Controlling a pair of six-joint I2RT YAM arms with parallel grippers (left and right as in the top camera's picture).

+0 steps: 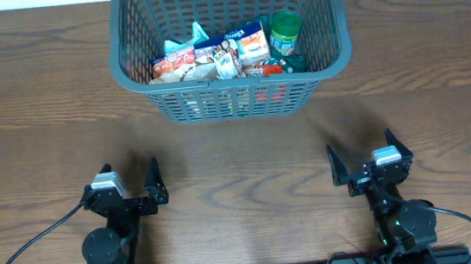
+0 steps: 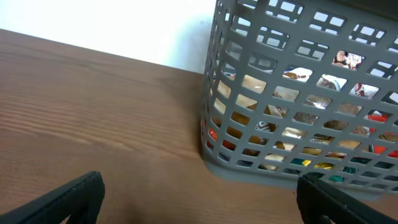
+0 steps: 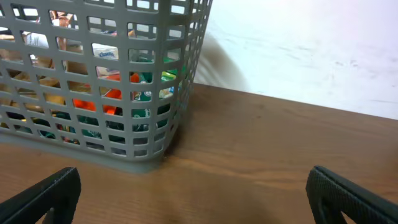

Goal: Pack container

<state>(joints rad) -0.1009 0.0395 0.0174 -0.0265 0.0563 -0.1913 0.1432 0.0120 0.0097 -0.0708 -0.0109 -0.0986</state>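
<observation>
The container [image 1: 232, 74], a large dark grey slotted basket, stands at the back middle of the wooden table. Inside lie several snack packets [image 1: 211, 61] and a green-lidded jar [image 1: 285, 32]. The container also shows in the left wrist view [image 2: 298, 81] and in the right wrist view [image 3: 93, 74]. My left gripper [image 1: 129, 179] is open and empty near the front left, well short of the container. My right gripper [image 1: 360, 156] is open and empty near the front right. Bare table lies between each pair of fingers [image 2: 199, 202] [image 3: 196, 199].
The wooden table [image 1: 35, 125] spreads to both sides of the container. A white wall [image 3: 311, 50] rises behind the table's far edge. Black cables [image 1: 22, 252] trail from the grippers' wrists toward the front edge.
</observation>
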